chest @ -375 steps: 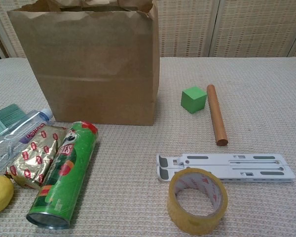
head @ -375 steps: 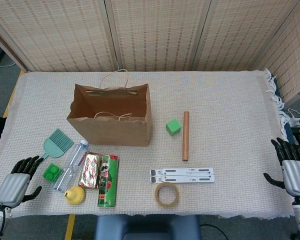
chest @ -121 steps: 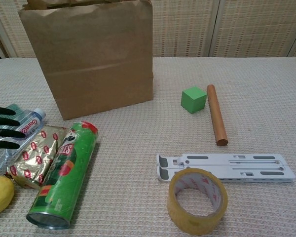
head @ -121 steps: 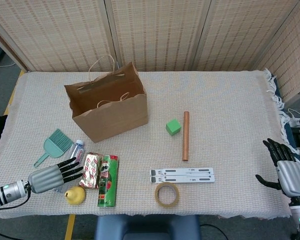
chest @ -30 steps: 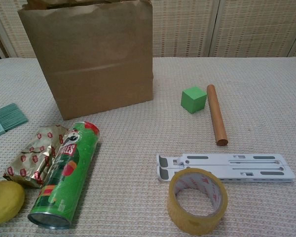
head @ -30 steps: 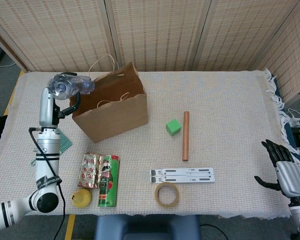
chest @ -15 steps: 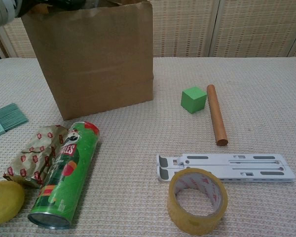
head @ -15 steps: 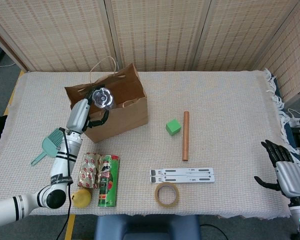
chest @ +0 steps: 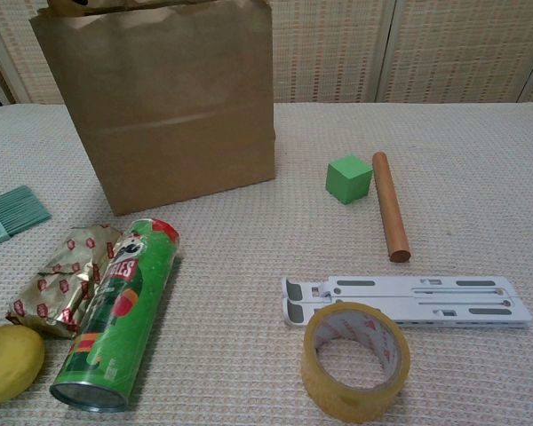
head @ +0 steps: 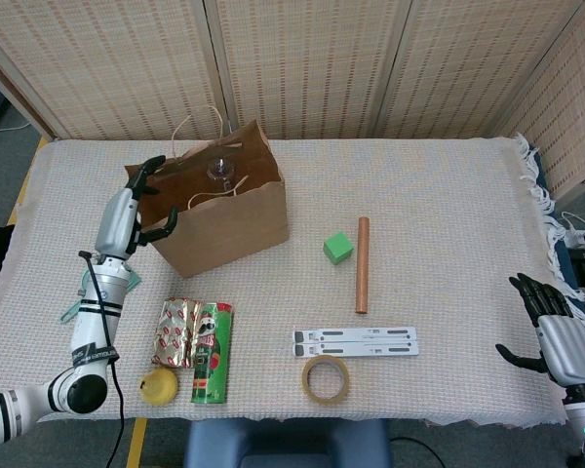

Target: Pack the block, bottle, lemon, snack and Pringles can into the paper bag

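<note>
Since half a sec ago the bottle [head: 217, 172] has left the left hand [head: 141, 200] and sits inside the paper bag [head: 224, 229], only its clear end showing in the mouth; it seems to stand roughly upright, long axis vertical, though which end is up can't be told. Left hand now hovers w/ fingers half-curled, holding nothing, at the bag's left rim. Right hand [head: 556, 327] idles far right of the bag, fingers spread. Bottle step looks done; several items left. Next probably the Pringles can [chest: 120, 311], lying in front of the bag, long axis running toward it, lid end nearest the bag. Snack [chest: 62, 277] touches its left side, lemon [chest: 4, 362] is further left, block [chest: 348, 178] sits right of the bag.
</note>
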Robot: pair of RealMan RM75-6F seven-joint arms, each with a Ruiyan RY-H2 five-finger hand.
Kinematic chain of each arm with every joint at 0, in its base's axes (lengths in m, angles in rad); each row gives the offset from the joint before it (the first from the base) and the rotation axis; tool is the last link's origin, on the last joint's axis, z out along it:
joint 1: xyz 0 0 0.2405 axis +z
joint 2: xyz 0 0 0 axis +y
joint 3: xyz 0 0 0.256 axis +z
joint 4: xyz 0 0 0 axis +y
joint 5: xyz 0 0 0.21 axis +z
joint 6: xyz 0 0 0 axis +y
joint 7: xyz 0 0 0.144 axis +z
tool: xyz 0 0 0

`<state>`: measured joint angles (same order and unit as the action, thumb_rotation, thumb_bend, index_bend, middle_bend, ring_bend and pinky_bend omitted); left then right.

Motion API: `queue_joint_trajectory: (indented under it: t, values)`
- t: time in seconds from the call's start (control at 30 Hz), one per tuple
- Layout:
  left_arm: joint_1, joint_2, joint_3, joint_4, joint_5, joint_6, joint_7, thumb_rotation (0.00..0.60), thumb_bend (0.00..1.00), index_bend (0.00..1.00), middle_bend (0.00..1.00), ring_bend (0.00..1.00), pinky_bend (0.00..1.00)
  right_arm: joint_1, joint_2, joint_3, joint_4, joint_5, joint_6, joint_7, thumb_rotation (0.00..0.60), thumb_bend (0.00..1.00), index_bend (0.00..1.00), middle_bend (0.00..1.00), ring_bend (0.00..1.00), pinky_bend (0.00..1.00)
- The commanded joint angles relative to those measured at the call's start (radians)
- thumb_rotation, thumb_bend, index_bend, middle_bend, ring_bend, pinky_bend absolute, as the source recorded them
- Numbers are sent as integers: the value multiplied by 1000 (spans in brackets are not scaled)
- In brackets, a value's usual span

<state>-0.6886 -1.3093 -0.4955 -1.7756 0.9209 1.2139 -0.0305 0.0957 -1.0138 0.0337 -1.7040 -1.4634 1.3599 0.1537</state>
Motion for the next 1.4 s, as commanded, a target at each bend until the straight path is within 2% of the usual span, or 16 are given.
queue_joint_trajectory:
  t: [0.03, 0.1, 0.3, 0.4, 0.5, 0.63, 0.67, 0.73, 0.77, 0.83, 0.87, 0.9, 0.97, 1.03, 1.2, 1.4]
  values:
    - [92, 51, 23, -34, 107, 110, -51, 600, 577, 539, 571, 535, 677, 0, -1, 0, 1, 0, 1, 0, 600, 92, 0, 0, 0, 39]
    - [138, 88, 42, -35, 156, 142, -81, 600, 590, 561, 607, 579, 710, -1, -2, 0, 1, 0, 2, -1, 600, 92, 0, 0, 0, 39]
    - [259, 201, 127, -15, 237, 149, -167, 600, 594, 568, 612, 585, 710, 0, -2, 1, -2, 5, -1, -4, 600, 91, 0, 0, 0, 39]
    - [306, 251, 215, 43, 347, 130, -190, 600, 594, 569, 611, 585, 703, -1, -3, 1, -3, 7, 0, -7, 600, 91, 0, 0, 0, 39]
    - [339, 279, 317, 149, 506, 130, -203, 600, 592, 568, 610, 584, 696, -1, -4, 2, -3, 9, -1, -11, 600, 92, 0, 0, 0, 39]
    - [347, 296, 453, 363, 773, 161, -209, 600, 548, 542, 584, 560, 672, 0, -5, 3, -3, 11, -1, -16, 600, 92, 0, 0, 0, 39]
    - [340, 301, 494, 433, 857, 174, -212, 600, 514, 509, 549, 536, 645, -1, -5, 3, -3, 12, -1, -17, 600, 92, 0, 0, 0, 39]
    - [328, 309, 552, 519, 970, 190, -216, 600, 433, 367, 413, 418, 528, 0, -5, 3, -3, 13, -2, -18, 600, 92, 0, 0, 0, 39]
    - [315, 318, 591, 557, 1036, 191, -222, 600, 399, 240, 300, 305, 420, 0, -6, 4, -3, 15, -3, -19, 600, 92, 0, 0, 0, 39]
    - [298, 326, 642, 594, 1126, 204, -223, 600, 361, 46, 92, 92, 212, 1, -7, 5, -3, 16, -3, -23, 600, 92, 0, 0, 0, 39]
    - [289, 326, 669, 613, 1185, 225, -217, 600, 354, 4, 28, 27, 138, 1, -8, 5, -3, 16, -2, -25, 600, 92, 0, 0, 0, 39]
    - [283, 321, 687, 628, 1228, 248, -208, 600, 350, 0, 0, 1, 96, 1, -9, 5, -3, 17, -3, -25, 600, 92, 0, 0, 0, 39]
    - [276, 301, 716, 661, 1308, 302, -179, 600, 349, 0, 0, 0, 75, 0, -9, 5, -2, 17, -2, -26, 600, 92, 0, 0, 0, 39]
    - [283, 278, 732, 669, 1339, 335, -166, 600, 349, 0, 0, 0, 66, 0, -8, 5, -3, 17, -2, -25, 600, 91, 0, 0, 0, 39]
    - [305, 231, 757, 645, 1344, 360, -144, 600, 348, 0, 0, 0, 56, 0, -7, 4, -2, 15, -2, -24, 600, 92, 0, 0, 0, 39]
    - [306, 194, 756, 620, 1292, 317, -135, 600, 347, 0, 0, 0, 54, 1, -5, 3, -4, 16, -6, -24, 600, 91, 0, 0, 0, 39]
